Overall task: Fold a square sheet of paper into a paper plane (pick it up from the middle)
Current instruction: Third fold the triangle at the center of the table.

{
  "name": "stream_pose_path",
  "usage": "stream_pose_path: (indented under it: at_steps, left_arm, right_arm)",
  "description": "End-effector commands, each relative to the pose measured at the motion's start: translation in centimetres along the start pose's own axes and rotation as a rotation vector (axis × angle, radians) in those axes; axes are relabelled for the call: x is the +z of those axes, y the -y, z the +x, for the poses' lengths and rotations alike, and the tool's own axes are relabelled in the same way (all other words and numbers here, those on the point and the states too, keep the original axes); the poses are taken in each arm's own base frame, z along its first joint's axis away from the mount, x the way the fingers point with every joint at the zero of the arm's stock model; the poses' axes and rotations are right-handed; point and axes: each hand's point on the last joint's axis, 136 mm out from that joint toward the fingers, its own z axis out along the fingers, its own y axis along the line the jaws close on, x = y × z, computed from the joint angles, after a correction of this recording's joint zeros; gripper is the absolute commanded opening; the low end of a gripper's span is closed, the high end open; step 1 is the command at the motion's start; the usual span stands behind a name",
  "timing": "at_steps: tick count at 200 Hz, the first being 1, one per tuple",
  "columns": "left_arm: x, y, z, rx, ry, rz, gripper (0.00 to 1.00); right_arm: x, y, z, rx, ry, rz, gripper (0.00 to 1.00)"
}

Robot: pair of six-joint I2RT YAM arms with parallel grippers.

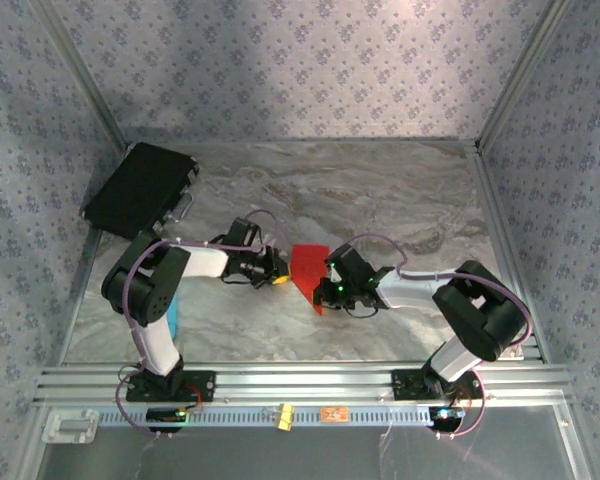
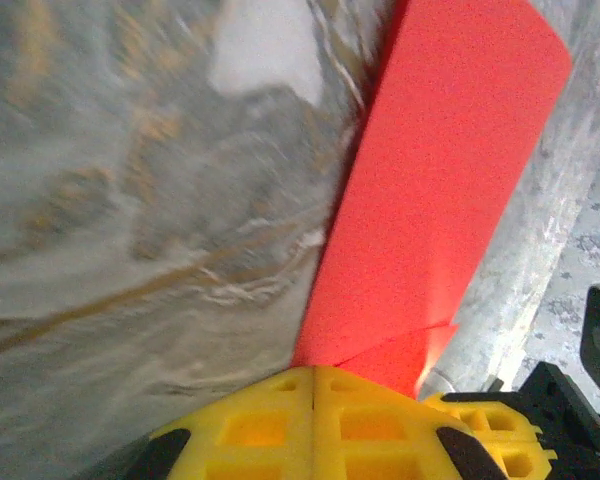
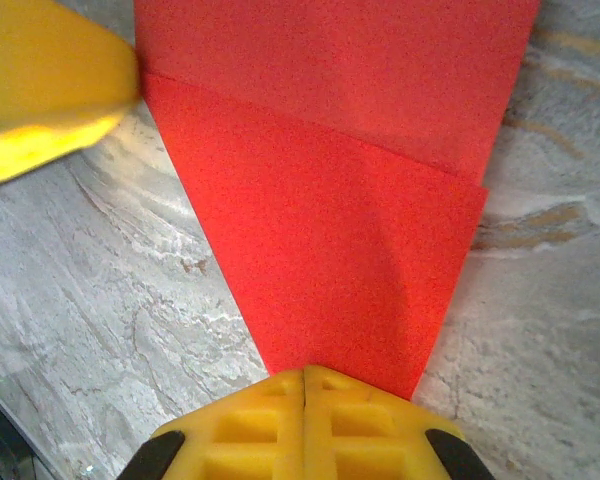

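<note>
The red sheet of paper (image 1: 308, 270) lies partly folded on the marble table top between the two arms. In the right wrist view the paper (image 3: 330, 200) shows a flap overlapping a wider layer and narrows toward my right gripper (image 3: 305, 372). That gripper is shut, its yellow tips resting on the narrow end. My left gripper (image 2: 313, 372) is shut too, with its tips at the near corner of the paper (image 2: 430, 190), where a small folded edge shows. In the top view the left gripper (image 1: 278, 276) is at the paper's left edge and the right gripper (image 1: 330, 286) at its lower right.
A black rectangular case (image 1: 140, 188) lies at the back left corner. Something blue (image 1: 170, 322) sits beside the left arm. An aluminium rail (image 1: 300, 385) with a small orange tag (image 1: 332, 413) runs along the near edge. Patterned walls enclose the table (image 1: 380, 190).
</note>
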Motion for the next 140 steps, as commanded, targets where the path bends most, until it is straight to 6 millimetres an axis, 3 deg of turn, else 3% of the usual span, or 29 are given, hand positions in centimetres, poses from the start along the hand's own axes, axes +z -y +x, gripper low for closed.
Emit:
stream_pose_path:
  at_steps: [1, 23, 51, 80, 107, 140]
  left_arm:
    - [-1.1, -2.8, -1.8, -0.025, 0.060, -0.142, 0.05]
    - [-1.7, -1.6, -2.1, -0.003, 0.070, -0.126, 0.05]
    - [-2.8, 1.8, -1.6, 0.078, 0.107, -0.072, 0.07]
    - [-1.2, 4.6, 0.6, 0.153, 0.054, -0.002, 0.07]
    - [0.9, 4.7, 1.9, 0.146, 0.005, 0.033, 0.07]
    - [2.0, 2.1, 1.1, 0.097, 0.012, -0.036, 0.06]
  right_arm:
    - [0.3, 5.5, 3.7, 0.047, -0.113, 0.210, 0.00]
    - [0.1, 5.4, 3.6, 0.032, -0.120, 0.211, 0.00]
    - [-0.1, 5.1, 3.2, 0.020, -0.111, 0.207, 0.00]
    - [0.0, 5.1, 3.0, 0.024, -0.106, 0.209, 0.00]
    - [0.0, 5.1, 2.9, 0.026, -0.101, 0.208, 0.00]
    - [0.0, 5.2, 3.0, 0.028, -0.101, 0.209, 0.00]
